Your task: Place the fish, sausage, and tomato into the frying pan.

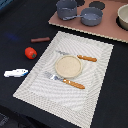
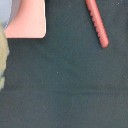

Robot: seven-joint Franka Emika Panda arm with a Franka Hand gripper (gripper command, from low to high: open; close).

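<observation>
1. Plate on the mat, nothing on it; fork and knife flank it.
2. Fish, white-blue, flat on the dark worktop; glossy red tomato behind it; sausage beyond.
3. Pan holds nothing; pot beside it on the board.
4. Pincer: not visible, state cannot be told.
</observation>
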